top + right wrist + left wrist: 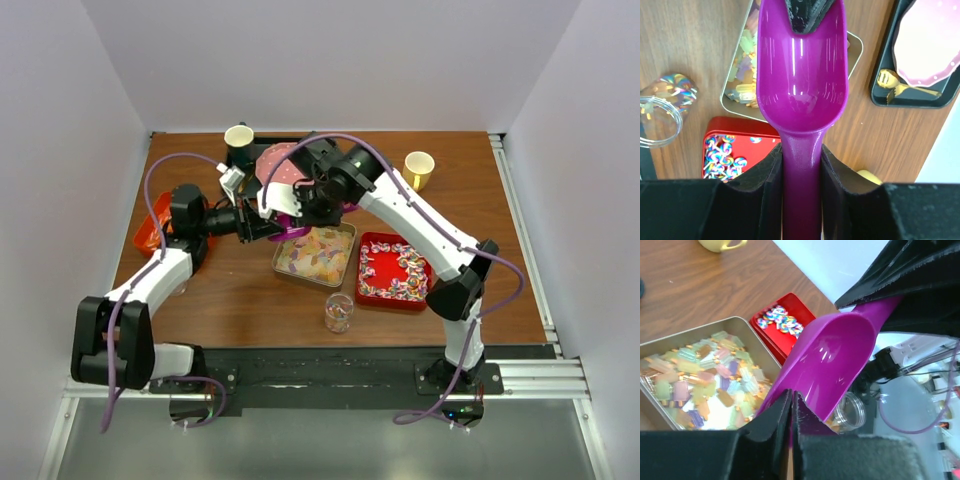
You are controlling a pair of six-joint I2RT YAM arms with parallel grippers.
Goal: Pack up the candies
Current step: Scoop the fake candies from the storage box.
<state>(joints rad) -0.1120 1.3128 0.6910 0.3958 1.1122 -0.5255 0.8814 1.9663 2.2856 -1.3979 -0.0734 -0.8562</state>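
Nearest the arm bases, a clear jar [339, 312] is standing upright on the tabletop [230, 300] with a few colourful candies showing inside it. Just behind the jar, a silver tin [695, 335] is lying full of pastel sugared gummies [705, 385], and a red tray [392, 262] is sitting beside it on the right, carrying the swirled candies [720, 155]. Off to the left, an orange-red tray [150, 228] is peeking out from behind the left arm, its contents too small to make out. Above the far edge of the silver tin, the two arms are meeting over a purple scoop [802, 75]: the right claw [801, 150] is grasping the scoop's handle between both fingers, while the left claw [791, 400] is clenching tight on the front lip of the bowl. Beyond the scoop, a pink dotted plate [930, 45] is resting in a black tray [880, 95] alongside some gold cutlery [890, 80]. Farthest back, one dark cup [238, 137] is standing near the left end of the rear edge, and a yellow cup [419, 168] is standing well apart from it on the right.
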